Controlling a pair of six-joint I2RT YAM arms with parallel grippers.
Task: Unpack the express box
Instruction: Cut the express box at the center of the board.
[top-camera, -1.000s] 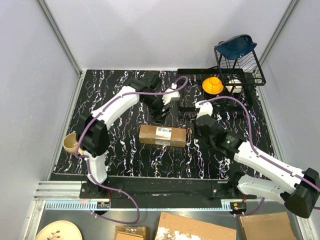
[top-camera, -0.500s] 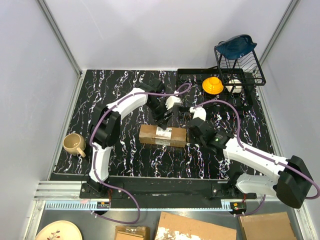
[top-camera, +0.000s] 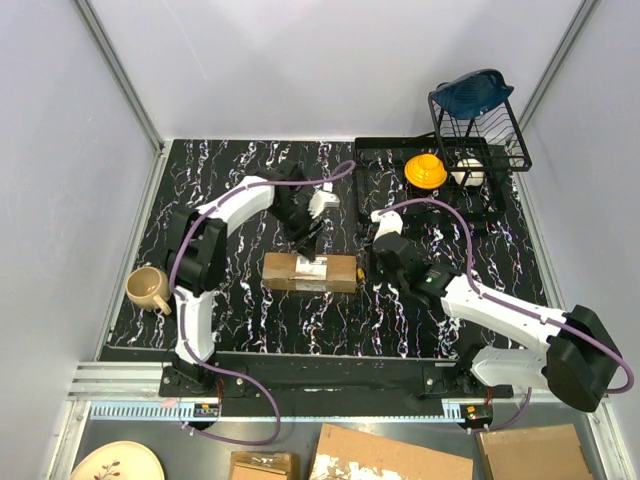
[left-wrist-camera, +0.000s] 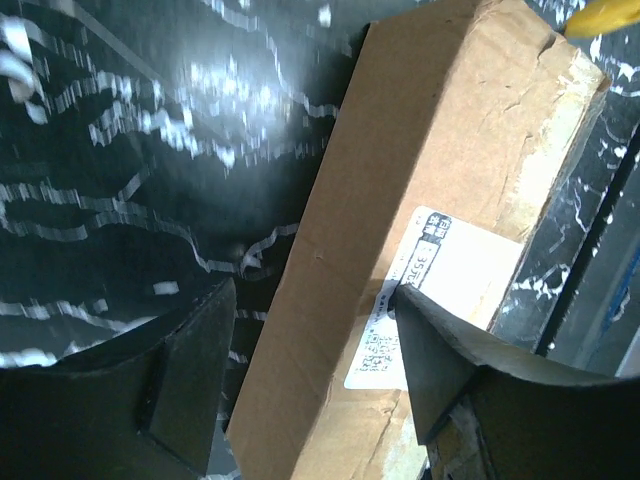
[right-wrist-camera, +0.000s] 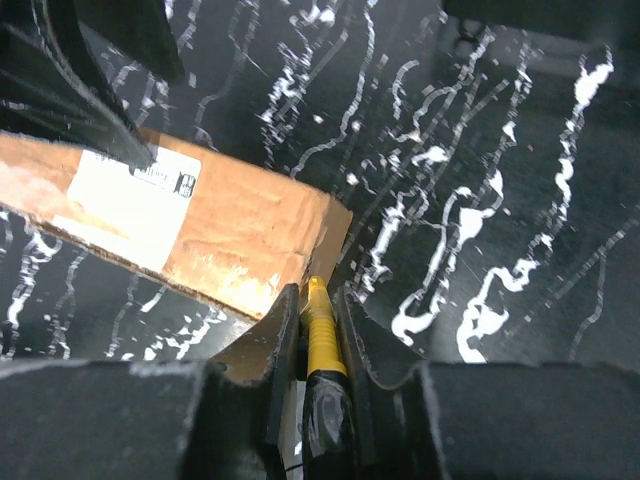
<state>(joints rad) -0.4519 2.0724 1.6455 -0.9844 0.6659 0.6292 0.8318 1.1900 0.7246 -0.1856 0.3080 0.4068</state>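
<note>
The express box, still sealed, needs steadying by the left pincer, apart astride it, before the right pincer, clamped on the utility knife, slits its end.

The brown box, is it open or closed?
Shut. The express box lies flat, its top unbroken, the white label across it, no flap lifted. What is inside cannot be seen.

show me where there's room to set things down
Free table: back-left corner behind the left arm; front strip between express box and near edge. Crowded: around the box, with left gripper, right gripper and its utility knife; back right, dish rack.
</note>
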